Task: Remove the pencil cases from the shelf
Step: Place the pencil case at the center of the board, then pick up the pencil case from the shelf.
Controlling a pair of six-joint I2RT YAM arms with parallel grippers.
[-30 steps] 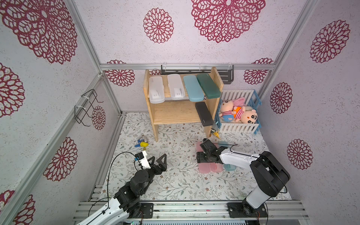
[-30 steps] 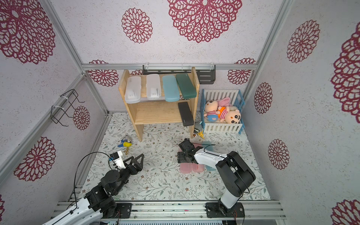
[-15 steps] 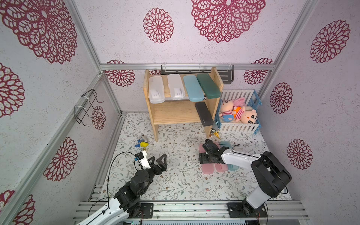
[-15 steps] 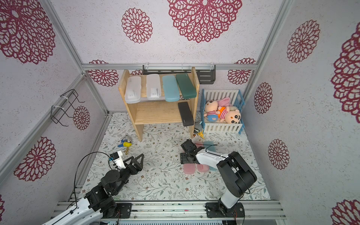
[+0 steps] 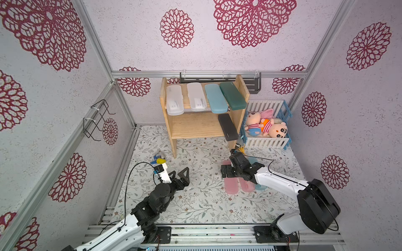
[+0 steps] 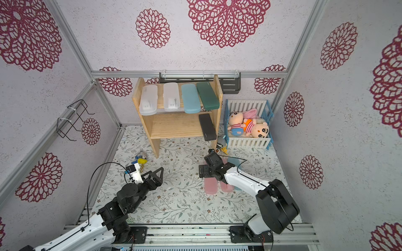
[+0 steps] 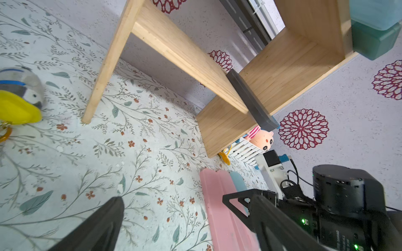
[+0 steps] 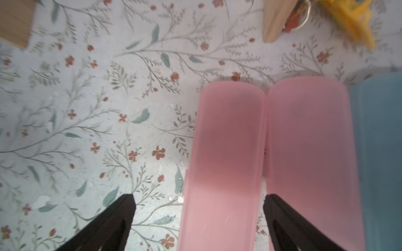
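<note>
The wooden shelf [image 5: 196, 130] stands against the back wall. Its top tier holds two frosted white pencil cases [image 5: 174, 102] [image 5: 196, 97], a light blue one [image 5: 215, 98] and a dark green one [image 5: 232, 95]. A black case [image 5: 228, 127] lies on the lower tier. On the floor two pink cases [image 5: 231, 187] [image 5: 247, 185] lie side by side, with a light blue case [image 5: 253, 162] beyond them. My right gripper [image 5: 226, 171] [image 8: 199, 195] hovers open over the left pink case [image 8: 226, 152], its fingers astride it and apart from it. My left gripper [image 5: 179, 171] [image 7: 171, 198] is open and empty.
A white-and-blue crate [image 5: 266, 142] with plush toys stands right of the shelf. A small bird toy [image 5: 159, 159] lies near the shelf's left leg, a yellow keyring [image 5: 240, 148] near its right leg. A wire rack [image 5: 95, 119] hangs on the left wall.
My right gripper has opened and let go of the pink case, which now lies flat beside the other pink one. The left arm has moved a little.
</note>
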